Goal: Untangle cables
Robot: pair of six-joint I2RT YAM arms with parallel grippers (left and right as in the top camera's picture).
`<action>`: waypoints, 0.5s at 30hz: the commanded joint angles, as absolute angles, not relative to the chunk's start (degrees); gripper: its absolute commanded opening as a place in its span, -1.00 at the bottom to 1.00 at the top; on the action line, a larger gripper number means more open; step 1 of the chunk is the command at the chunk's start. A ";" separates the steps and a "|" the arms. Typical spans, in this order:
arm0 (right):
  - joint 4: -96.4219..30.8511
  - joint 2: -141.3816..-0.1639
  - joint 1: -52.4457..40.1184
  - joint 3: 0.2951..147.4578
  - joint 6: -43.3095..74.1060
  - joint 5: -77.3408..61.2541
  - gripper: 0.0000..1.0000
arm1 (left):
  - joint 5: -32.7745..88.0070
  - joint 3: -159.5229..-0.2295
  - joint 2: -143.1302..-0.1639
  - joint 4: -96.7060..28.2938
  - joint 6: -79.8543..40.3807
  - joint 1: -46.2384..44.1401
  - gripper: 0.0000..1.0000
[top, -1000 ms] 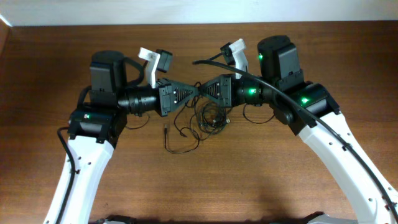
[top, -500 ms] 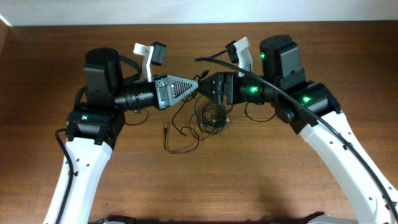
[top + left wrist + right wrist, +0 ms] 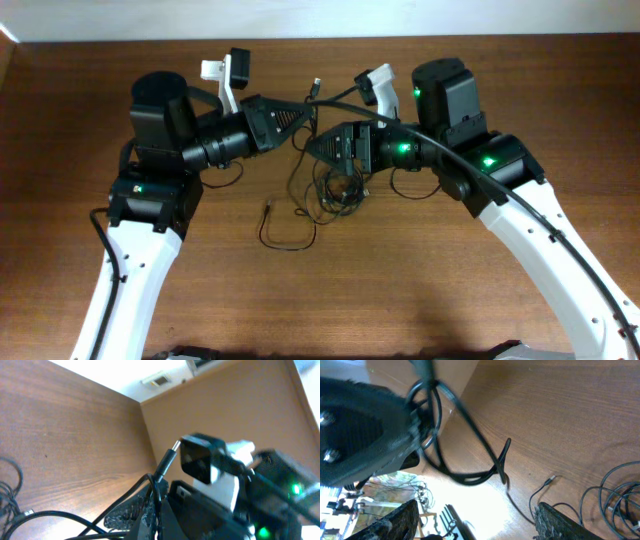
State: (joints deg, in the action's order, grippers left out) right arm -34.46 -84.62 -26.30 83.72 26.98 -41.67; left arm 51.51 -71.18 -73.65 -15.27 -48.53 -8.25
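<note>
While the left tool (image 3: pixel 305 112) works in the upper middle of the overhead view, its jaws are pressed together on one strand of the cables (image 3: pixel 335 188), and the plug (image 3: pixel 316 84) pokes up past them. Raising that strand, I'd say, is meant to draw it out of the knot. The right tool (image 3: pixel 313 148) sits just below, jaws apart, gripping nothing, nose to nose with its partner. Most of the tangle lies on the bench (image 3: pixel 450 290) under the two tools, with one loop trailing to the lower left. There's plenty of bare wood left, right and below, and the far edge along the top of the frame is the nearest limit.

Over to the left wrist view: a strand loops through the closed left tool (image 3: pixel 150 512) at bottom centre, the plug (image 3: pixel 169 460) slants upward, and the right arm's camera (image 3: pixel 200 460) is close behind. Tight quarters there.

Now the right wrist view: spread fingers (image 3: pixel 395 520) frame the bottom corners. The left tool (image 3: pixel 365 430) fills the upper left with loops of the cables (image 3: pixel 470 475) dangling from it, and the heap sits at the lower right. Open bench (image 3: pixel 560 400) at the upper right looks the safest way to pull.
</note>
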 commanded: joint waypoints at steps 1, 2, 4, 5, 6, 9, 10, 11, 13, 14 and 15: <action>-34.46 -84.71 -26.61 84.01 22.68 -42.48 0.57 | 47.44 -72.05 -73.36 -15.00 -60.14 -8.47 -1.00; -34.46 -84.71 -26.61 84.01 22.68 -41.87 0.58 | 47.46 -72.05 -73.36 -15.03 -62.08 -8.47 -1.00; -34.44 -84.71 -26.61 84.01 22.68 -39.09 0.58 | 46.94 -72.05 -73.36 -15.07 -65.78 -8.47 -1.00; -34.44 -84.71 -26.61 84.01 22.68 -38.13 0.57 | 46.39 -72.05 -73.36 -15.16 -67.37 -8.47 -1.00; -34.44 -84.71 -26.61 84.01 22.65 -37.26 0.49 | 45.74 -72.05 -73.36 -15.46 -69.17 -8.47 -1.00; -33.95 -84.71 -26.63 84.01 19.79 -36.56 0.23 | 43.46 -72.05 -73.36 -17.52 -76.69 -8.47 -1.00; -33.45 -84.71 -26.63 84.03 19.70 -36.56 0.21 | 42.70 -72.05 -73.36 -18.26 -77.93 -8.47 -1.00; -32.23 -84.71 -26.63 84.01 19.70 -36.58 0.13 | 41.60 -72.05 -73.36 -19.38 -78.87 -8.47 -1.00; -30.15 -84.66 -26.63 84.03 19.70 -36.56 0.04 | 40.29 -72.05 -73.36 -21.69 -78.91 -8.47 -1.00; -28.95 -84.62 -26.63 84.03 19.70 -36.53 0.02 | 39.88 -72.05 -73.36 -22.98 -79.48 -8.47 -1.00; -27.33 -84.60 -26.63 84.03 19.70 -36.25 -0.06 | 39.59 -72.05 -73.36 -24.62 -80.66 -8.47 -1.00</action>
State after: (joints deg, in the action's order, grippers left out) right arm -29.98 -84.62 -26.30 83.74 20.84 -37.28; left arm 42.54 -71.18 -73.65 -21.91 -76.12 -8.25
